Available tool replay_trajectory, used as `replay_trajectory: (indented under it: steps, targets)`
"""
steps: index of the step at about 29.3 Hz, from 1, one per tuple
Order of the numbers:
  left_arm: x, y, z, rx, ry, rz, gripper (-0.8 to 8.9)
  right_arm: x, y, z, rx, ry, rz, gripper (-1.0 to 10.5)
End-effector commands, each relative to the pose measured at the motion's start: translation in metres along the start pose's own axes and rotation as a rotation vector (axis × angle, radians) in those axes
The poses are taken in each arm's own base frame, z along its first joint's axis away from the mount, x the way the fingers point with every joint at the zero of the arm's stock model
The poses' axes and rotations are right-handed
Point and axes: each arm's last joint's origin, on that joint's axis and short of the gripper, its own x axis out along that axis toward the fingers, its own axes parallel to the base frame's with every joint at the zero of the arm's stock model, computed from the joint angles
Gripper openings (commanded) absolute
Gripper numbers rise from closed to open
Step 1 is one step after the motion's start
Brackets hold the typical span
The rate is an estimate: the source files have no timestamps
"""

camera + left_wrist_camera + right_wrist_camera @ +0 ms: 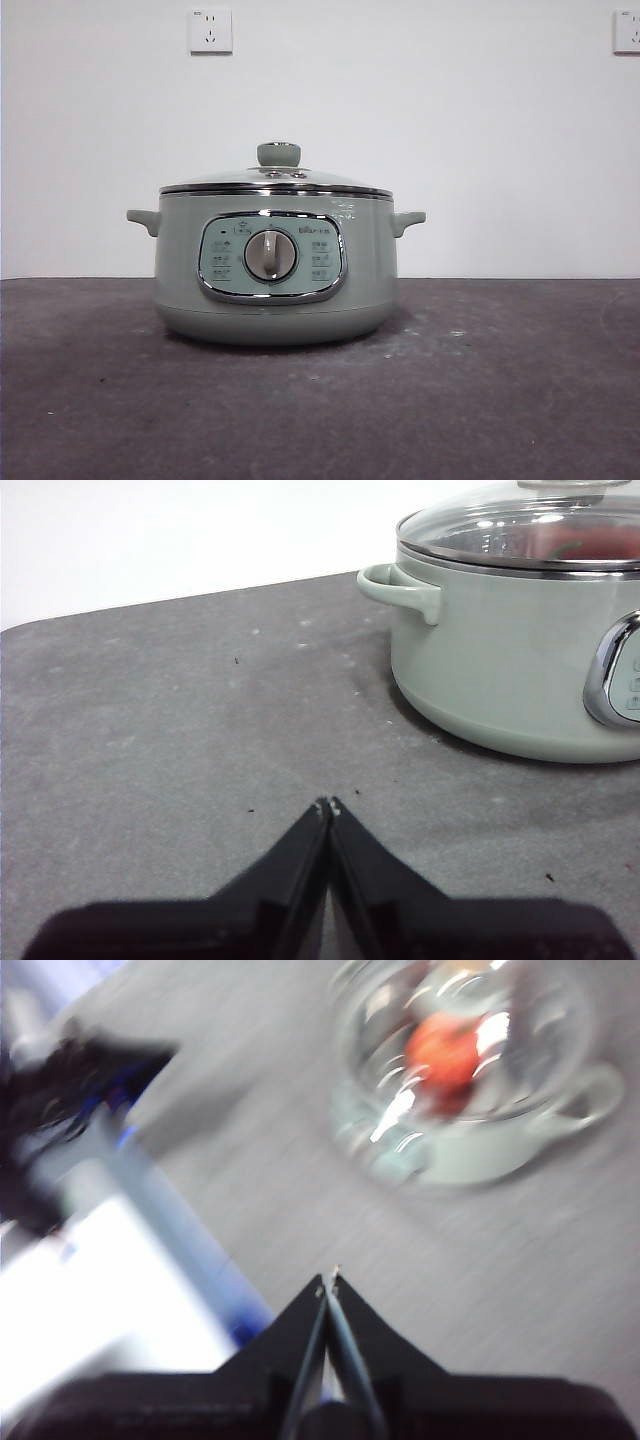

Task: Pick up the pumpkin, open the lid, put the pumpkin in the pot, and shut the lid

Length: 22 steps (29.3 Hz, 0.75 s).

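Pumpkin [445, 1052] sits inside the pot [272, 268] under the closed lid [276, 176], mid-tabletop [500, 400] before a white wall [480, 130] with sockets [210, 30], both the left gripper [329, 804] and the right gripper [329, 1278] pinched together, empty.

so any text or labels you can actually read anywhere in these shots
None can be read for certain.
The pot's control panel: a short brand mark above the dial and small printed labels on both sides of it, all too small to read.
Wall sockets: no legible marking.
Lid: no text visible.
Both wrist views: no text; the right one is blurred.
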Motion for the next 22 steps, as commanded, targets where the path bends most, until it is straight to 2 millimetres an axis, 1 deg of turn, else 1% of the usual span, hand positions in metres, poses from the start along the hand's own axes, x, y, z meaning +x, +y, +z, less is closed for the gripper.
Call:
replay_trajectory:
  steps: [1,3,4,6,8,10,17,19,22]
  targets:
    - [0.001,0.000,-0.004,-0.011,0.020,0.003,-0.03,-0.020,-0.003,-0.001,-0.033,-0.203,-0.021,0.0]
    - [0.001,0.000,-0.004,-0.011,0.020,0.003,-0.03,-0.032,-0.005,-0.012,-0.041,-0.328,-0.053,0.0]
    - [0.001,0.000,-0.004,-0.011,0.020,0.003,-0.03,-0.035,-0.007,-0.020,-0.045,-0.382,-0.108,0.0]
    - [0.001,0.000,-0.004,-0.011,0.020,0.003,-0.04,-0.033,-0.009,-0.040,-0.068,-0.463,-0.208,0.0]
    - [0.001,0.000,-0.004,-0.011,0.020,0.003,-0.03,-0.022,-0.013,-0.064,-0.085,-0.533,-0.282,0.0]
    - [0.001,0.000,-0.004,-0.011,0.021,0.003,-0.04,-0.010,-0.016,-0.083,-0.092,-0.561,-0.317,0.0]
    - [0.001,0.000,-0.004,-0.011,0.020,0.003,-0.03,0.042,-0.028,-0.145,-0.084,-0.611,-0.349,0.0]
    - [0.001,0.000,-0.004,-0.011,0.021,0.003,-0.04,0.056,-0.032,-0.162,-0.059,-0.615,-0.377,0.0]
    - [0.001,0.000,-0.004,-0.011,0.020,0.003,-0.03,0.072,-0.036,-0.184,0.009,-0.607,-0.434,0.0]
